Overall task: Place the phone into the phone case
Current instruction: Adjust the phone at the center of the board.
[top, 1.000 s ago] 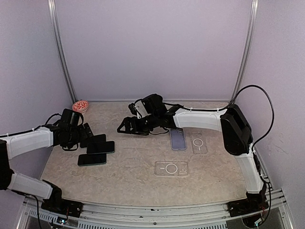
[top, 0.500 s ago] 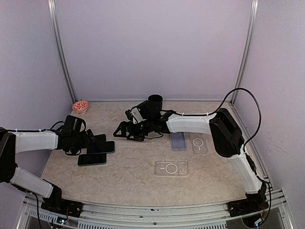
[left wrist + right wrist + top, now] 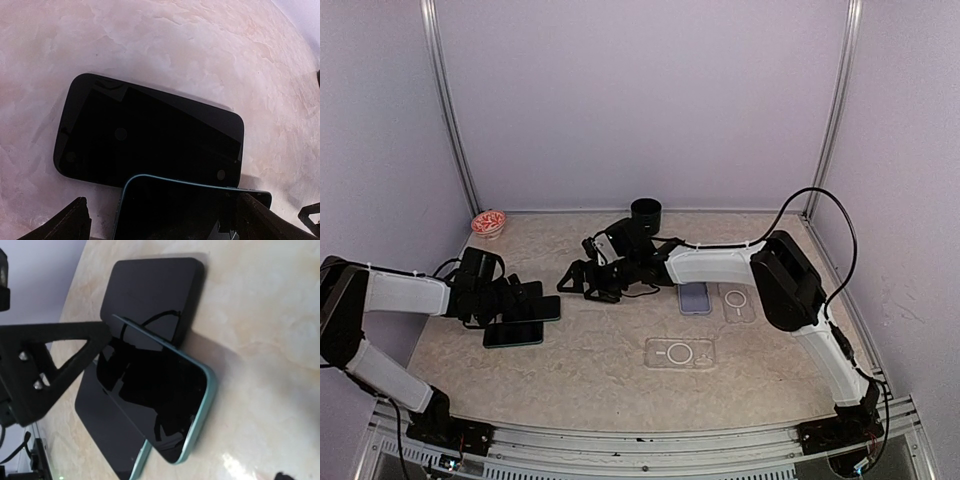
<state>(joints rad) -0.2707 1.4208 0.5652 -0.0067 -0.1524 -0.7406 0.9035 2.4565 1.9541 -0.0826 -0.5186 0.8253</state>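
At the left of the worktop, the piled phones lie with their long axes running left to right, just right of the left tool, whose fingers are spread wide and hold nothing. The right tool, likewise spread, hangs further right, so the left arm is nearer. The clear case lies well apart at lower centre.

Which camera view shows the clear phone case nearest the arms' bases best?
The top external view: the clear phone case lies flat and wholly unobstructed, its ring marking plain. The left wrist and right wrist views show none of it; both look at the dark phones instead.
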